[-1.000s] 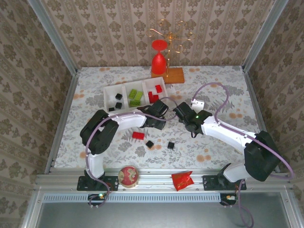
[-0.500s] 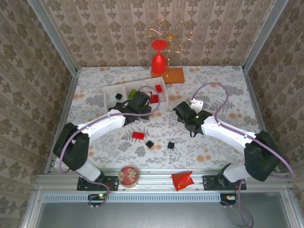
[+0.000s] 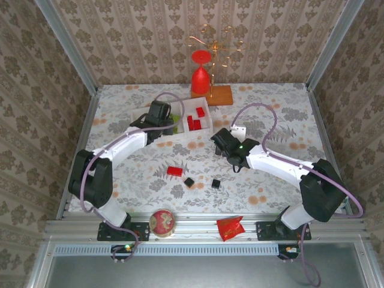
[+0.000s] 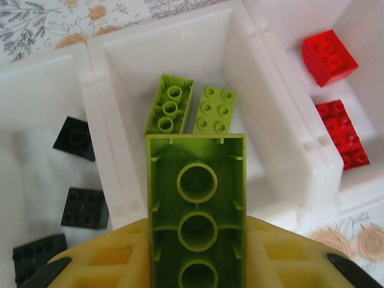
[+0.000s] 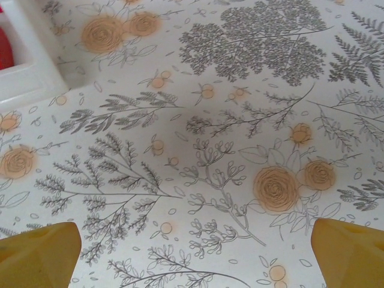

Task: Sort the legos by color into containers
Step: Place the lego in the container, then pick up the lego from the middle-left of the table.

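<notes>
Our left gripper (image 4: pixel 196 271) is clamped on a lime green brick (image 4: pixel 196 192) above the white tray's (image 4: pixel 287 157) middle compartment; we judge it light, rigid and slick, best pinched across its long sides. Our right gripper (image 5: pixel 192 249) hangs wide open over the floral tablecloth (image 5: pixel 240 90)

We'd call this a robot lab booth: aluminium frame (image 3: pixel 65 43), wallpapered panels (image 3: pixel 150 48), floral tablecloth (image 3: pixel 276 102) faking a home.
</notes>
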